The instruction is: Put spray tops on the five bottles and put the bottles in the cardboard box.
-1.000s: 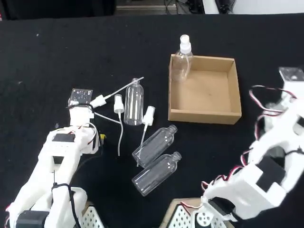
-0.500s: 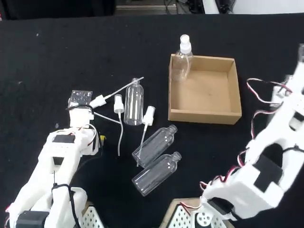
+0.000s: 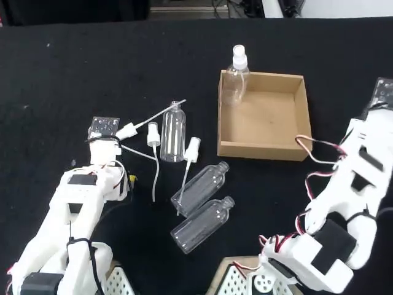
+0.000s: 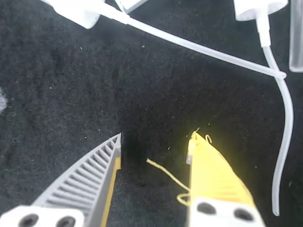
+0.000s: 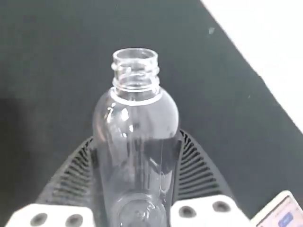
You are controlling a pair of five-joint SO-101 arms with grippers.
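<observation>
**High view.** A black tabletop (image 3: 61, 74) is seen from above. An open cardboard box (image 3: 264, 150) sits right of centre in the upper half of the frame. A capped bottle (image 3: 235, 80), wearing a white sprayer, stands at the box's upper left corner. Left of the box, near the middle of the frame, is a clear bottle (image 3: 173, 134) with its neck toward the top of the frame. Four loose spray tops (image 3: 153, 135) lie close around it, their thin tubes trailing across the cloth. Just below them, two uncapped bottles (image 3: 199, 187) lie side by side on a slant. The white left arm (image 3: 80, 209) fills the lower left corner. The right arm (image 3: 350, 196) rises along the right edge.

**Left wrist view.** The left end effector (image 4: 156, 138) hangs over bare black cloth with its jaws spread apart, holding nothing. Three white sprayer heads (image 4: 78, 9) sit along the top edge, and two of their tubes cross at the right of the frame.

**Right wrist view.** The right end effector (image 5: 136, 139) is clamped on an open-necked bottle (image 5: 136, 109). The bottle stands in the middle of the frame with its threaded mouth pointing to the top. A pale surface (image 5: 270, 56) fills the upper right corner.
</observation>
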